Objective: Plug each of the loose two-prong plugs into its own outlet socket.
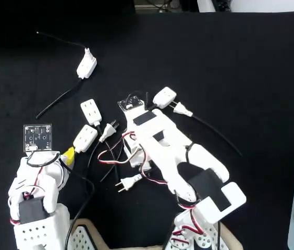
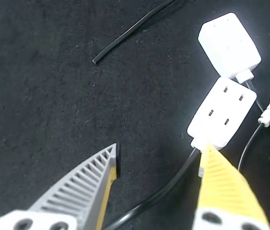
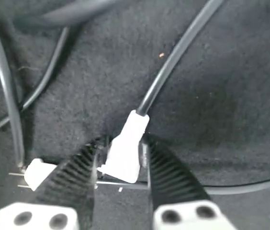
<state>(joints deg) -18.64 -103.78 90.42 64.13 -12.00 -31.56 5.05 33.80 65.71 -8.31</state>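
Left gripper (image 2: 160, 147): ribbed fingers spread wide, yellow tip near the socket block (image 2: 222, 111)
Socket block: white glossy plastic, rounded, a second block (image 2: 229, 43) just beyond
Loose plug (image 1: 131, 182): white, lying between the arms, prongs bare
Right gripper (image 3: 120, 143): black ridged fingers clamped on a white plug (image 3: 125, 155)
Table (image 1: 251, 62): matte black cloth

No text, label, brand, number or sign is legible. The small dark square board (image 1: 37, 136) beside the left claw (image 2: 160, 151) carries pale marks too small to read. Any print on the white outlet socket (image 2: 222, 112) just ahead of that claw cannot be resolved.
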